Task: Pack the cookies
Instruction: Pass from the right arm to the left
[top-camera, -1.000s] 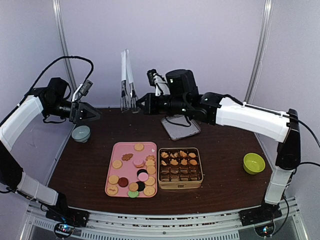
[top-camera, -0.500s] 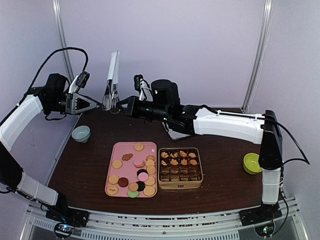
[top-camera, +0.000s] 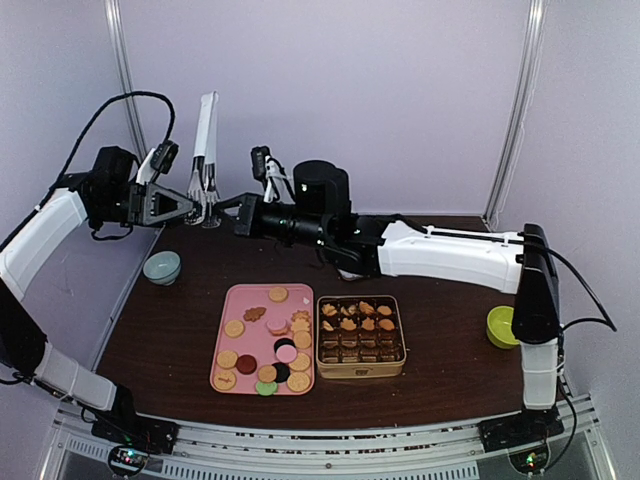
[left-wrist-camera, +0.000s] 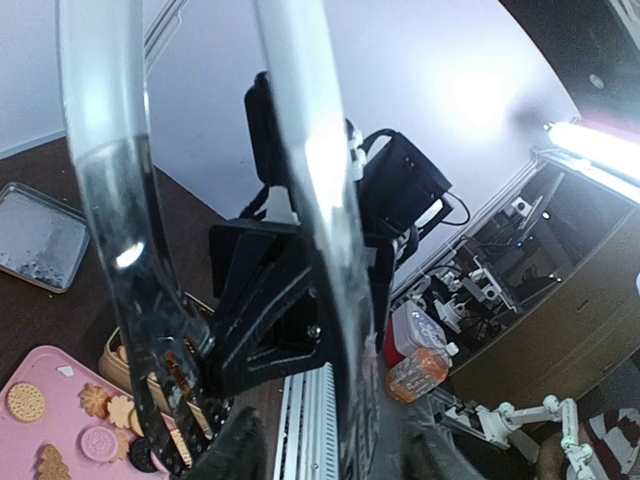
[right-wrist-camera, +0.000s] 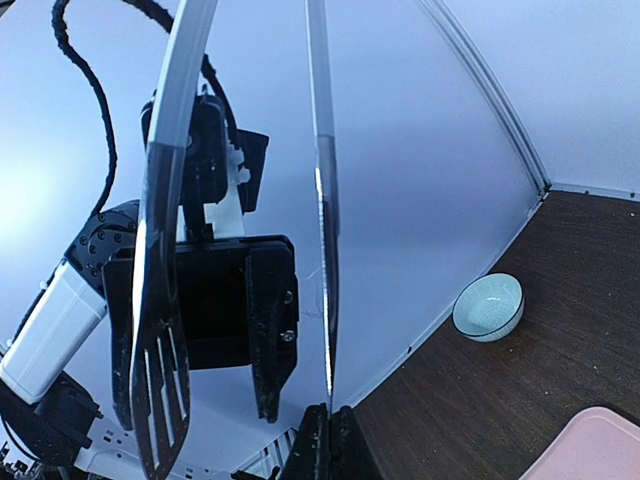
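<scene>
- The cookies (top-camera: 266, 345) lie flat on the pink tray (top-camera: 243, 298) at the table's 6 o'clock, several touching or overlapping; no gripper is near them; I judge them light, stiff and brittle, so best nipped gently across opposite edges, one at a time.
- The gold tin (top-camera: 361, 371) sits just beside the tray, at its 3 o'clock; the paper cups (top-camera: 349, 348) in its far rows hold tan cookies; the near rows look dark and are hard to read.
- At the table's 10 o'clock, well above the surface, the right gripper (top-camera: 222, 203) is clamped on one arm of the clear tongs (top-camera: 206, 140) near the forked end; the tongs stand upright, hinge at 12 o'clock; they look light, springy and probably slick.
- The left gripper (top-camera: 190, 205) faces it from 9 o'clock, fingers apart around the forked end; I cannot tell whether they touch the tongs.
</scene>
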